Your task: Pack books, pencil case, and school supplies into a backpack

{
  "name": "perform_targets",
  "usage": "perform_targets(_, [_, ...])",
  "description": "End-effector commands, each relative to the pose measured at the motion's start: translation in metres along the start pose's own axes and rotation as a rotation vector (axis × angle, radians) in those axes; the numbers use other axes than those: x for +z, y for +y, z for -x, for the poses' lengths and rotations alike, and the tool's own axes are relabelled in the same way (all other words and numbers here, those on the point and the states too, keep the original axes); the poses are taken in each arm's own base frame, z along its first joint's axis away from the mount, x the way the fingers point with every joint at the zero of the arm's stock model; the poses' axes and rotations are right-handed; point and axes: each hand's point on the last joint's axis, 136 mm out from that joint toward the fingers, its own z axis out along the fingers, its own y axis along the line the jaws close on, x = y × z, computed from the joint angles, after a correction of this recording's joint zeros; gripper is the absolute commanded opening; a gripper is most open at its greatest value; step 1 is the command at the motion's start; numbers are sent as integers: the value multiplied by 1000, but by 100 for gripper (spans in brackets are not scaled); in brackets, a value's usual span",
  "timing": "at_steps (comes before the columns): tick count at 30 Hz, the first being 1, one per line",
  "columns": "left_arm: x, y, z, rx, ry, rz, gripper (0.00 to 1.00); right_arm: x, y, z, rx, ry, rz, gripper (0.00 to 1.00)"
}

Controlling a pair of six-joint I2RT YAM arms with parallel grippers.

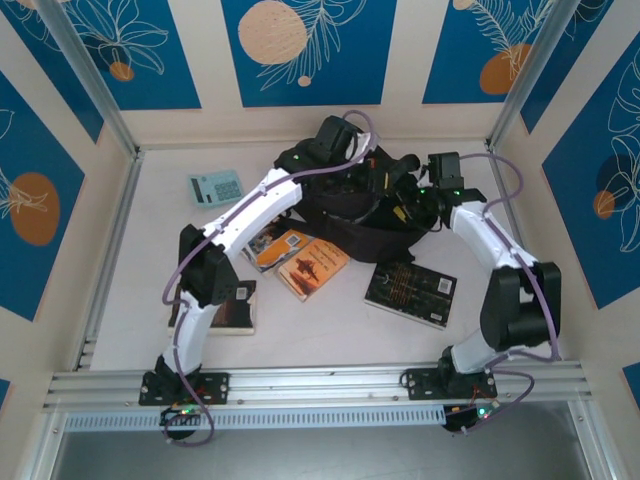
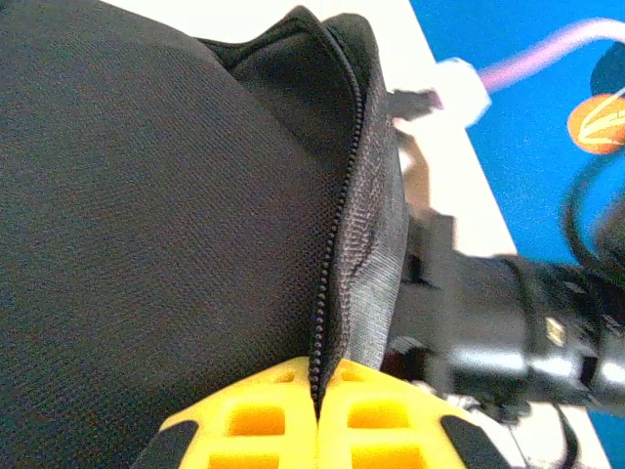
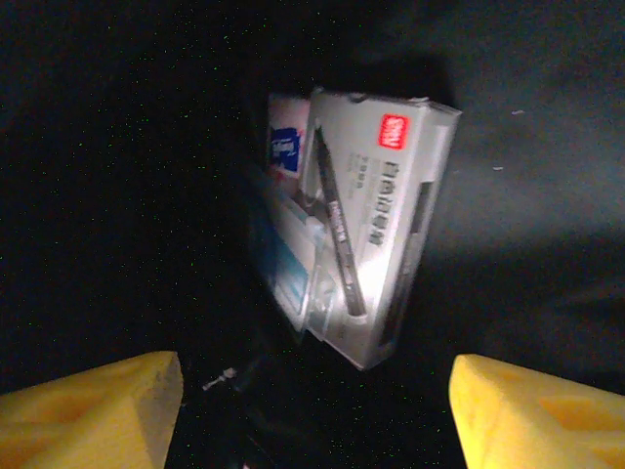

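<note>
The black backpack (image 1: 350, 225) lies at the back middle of the table. My left gripper (image 2: 317, 396) is shut on its zipper edge (image 2: 337, 244) and holds the opening up. My right gripper (image 3: 312, 420) is open inside the dark bag, its yellow fingers (image 3: 88, 410) wide apart. In front of it lies a white box with a pen picture and a red label (image 3: 376, 225), free of the fingers. Beside it are a white and pale-blue flat item (image 3: 283, 249), perhaps the pencil case, and a small pink-and-white box (image 3: 288, 147). Two orange books (image 1: 312, 265) lie in front of the bag.
A black book with gold pattern (image 1: 410, 292) lies at the front right. A brown-black book (image 1: 228, 310) lies partly under the left arm. A light-teal square item (image 1: 215, 187) sits at the back left. Patterned walls and metal posts close the table in.
</note>
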Motion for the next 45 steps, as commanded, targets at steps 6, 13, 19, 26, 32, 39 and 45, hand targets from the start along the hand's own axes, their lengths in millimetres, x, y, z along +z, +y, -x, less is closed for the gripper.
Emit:
perform_targets(6, [23, 55, 16, -74, 5, 101, 0, -92, -7, -8, -166, -293, -142, 68])
perform_targets(13, [-16, 37, 11, 60, 13, 129, 58, -146, -2, -20, -346, -473, -199, 68])
perform_targets(19, [-87, 70, 23, 42, -76, 235, 72, -138, 24, -57, -553, -418, -66, 66])
perform_targets(26, [-198, 231, 35, -248, -254, 565, 72, -88, 34, -117, -705, -197, 20, 66])
perform_targets(32, [-263, 356, 11, -455, -311, 841, 73, -66, 33, -150, -729, -68, 107, 66])
perform_targets(39, [-266, 441, -13, -597, -281, 867, 73, -56, 24, -167, -732, 7, 136, 66])
perform_targets(45, [-261, 477, -33, -696, -278, 831, 70, -45, 18, -174, -714, 54, 133, 66])
